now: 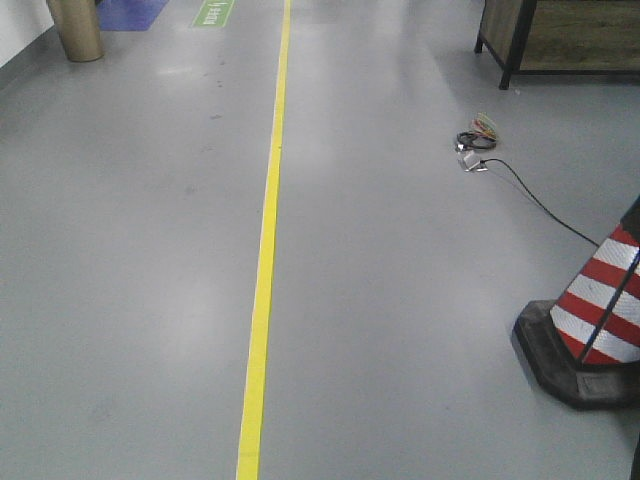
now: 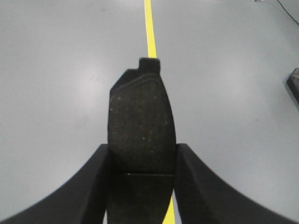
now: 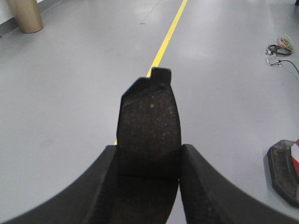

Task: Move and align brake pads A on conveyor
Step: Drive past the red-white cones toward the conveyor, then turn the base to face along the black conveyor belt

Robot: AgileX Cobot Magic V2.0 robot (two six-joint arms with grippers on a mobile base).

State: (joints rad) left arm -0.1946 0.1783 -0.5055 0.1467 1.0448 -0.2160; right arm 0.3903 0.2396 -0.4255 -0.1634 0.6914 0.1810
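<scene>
In the left wrist view a dark grey speckled brake pad [image 2: 140, 121] with a thin cross groove sticks out forward, and my left gripper [image 2: 142, 154] is shut on it, both black fingers pressed to its sides. In the right wrist view a second brake pad [image 3: 149, 123] of the same kind is clamped the same way by my right gripper [image 3: 148, 156]. Both pads hang over grey floor. The conveyor is out of view in all three views. Neither gripper shows in the front view.
A yellow floor line [image 1: 266, 250] runs away ahead. A red and white cone [image 1: 598, 320] on a black base stands at the right, with a cable bundle [image 1: 476, 145] beyond it. A wooden cabinet [image 1: 560, 35] is at the back right, a tan column [image 1: 75, 28] at the back left.
</scene>
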